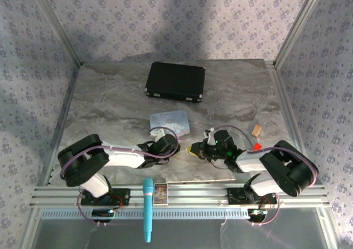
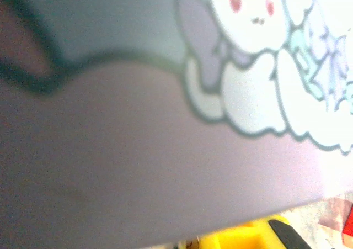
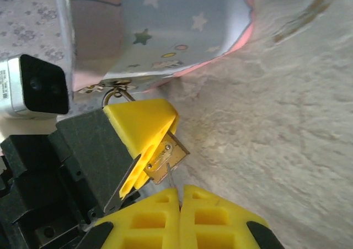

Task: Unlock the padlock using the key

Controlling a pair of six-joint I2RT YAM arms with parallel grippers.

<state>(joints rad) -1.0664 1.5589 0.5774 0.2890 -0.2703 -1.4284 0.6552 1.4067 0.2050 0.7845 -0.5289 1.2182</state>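
padlock (image 3: 165,159) just before tin (image 1: 170,122), case (image 1: 175,81) behind tin, peg (image 1: 256,130) to the right

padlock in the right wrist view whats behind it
The pastel tin is behind the padlock, whose shackle hooks into the tin's latch. A yellow finger covers the padlock's upper body, hiding that part.

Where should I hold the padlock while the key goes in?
The padlock, by its brass body, pinched across its flat faces from the side: the shackle is hooked onto the tin, and the keyway end faces the key, so leave that clear.
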